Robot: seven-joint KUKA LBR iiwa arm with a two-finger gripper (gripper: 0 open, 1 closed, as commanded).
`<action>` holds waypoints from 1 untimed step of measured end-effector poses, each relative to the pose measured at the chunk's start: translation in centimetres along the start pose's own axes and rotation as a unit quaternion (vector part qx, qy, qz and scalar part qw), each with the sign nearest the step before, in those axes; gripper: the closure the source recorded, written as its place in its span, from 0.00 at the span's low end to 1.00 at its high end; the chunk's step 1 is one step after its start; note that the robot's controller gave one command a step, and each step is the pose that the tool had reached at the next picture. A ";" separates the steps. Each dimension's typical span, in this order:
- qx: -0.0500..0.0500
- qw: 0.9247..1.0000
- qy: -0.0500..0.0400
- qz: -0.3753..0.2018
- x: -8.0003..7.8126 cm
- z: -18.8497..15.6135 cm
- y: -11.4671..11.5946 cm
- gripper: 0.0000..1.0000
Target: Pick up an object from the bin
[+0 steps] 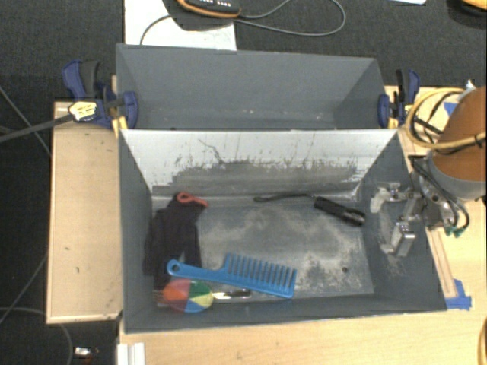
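Observation:
My gripper [393, 219] hangs at the bin's right side, over the sloping right wall, open with nothing between its metal fingers. Nearest to it, just to the left, lies a black tool [339, 210] with a thick handle and a thin rod running left along the back of the floor. A blue comb [247, 273] lies across the front of the floor, well left of the gripper.
A black glove [173, 236] with a red tab lies at the left of the floor. In front of it sits a small red, yellow, green and blue ball [187, 296] beside a thin metal piece. The arm with its orange cover comes in from the right.

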State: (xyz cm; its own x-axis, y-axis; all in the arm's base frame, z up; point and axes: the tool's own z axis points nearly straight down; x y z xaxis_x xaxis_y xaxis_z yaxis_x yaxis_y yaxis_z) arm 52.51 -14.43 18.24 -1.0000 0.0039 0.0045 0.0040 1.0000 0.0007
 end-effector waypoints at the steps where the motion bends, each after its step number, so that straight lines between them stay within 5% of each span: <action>1: 0.001 1.000 -0.004 -0.003 -0.2 -0.4 0.1 0.00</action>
State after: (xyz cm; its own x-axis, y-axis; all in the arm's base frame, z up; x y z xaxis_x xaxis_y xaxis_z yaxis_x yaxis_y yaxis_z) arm 52.70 -14.37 18.64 -1.0000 -0.0016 -0.0030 -0.0016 1.0000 -0.0008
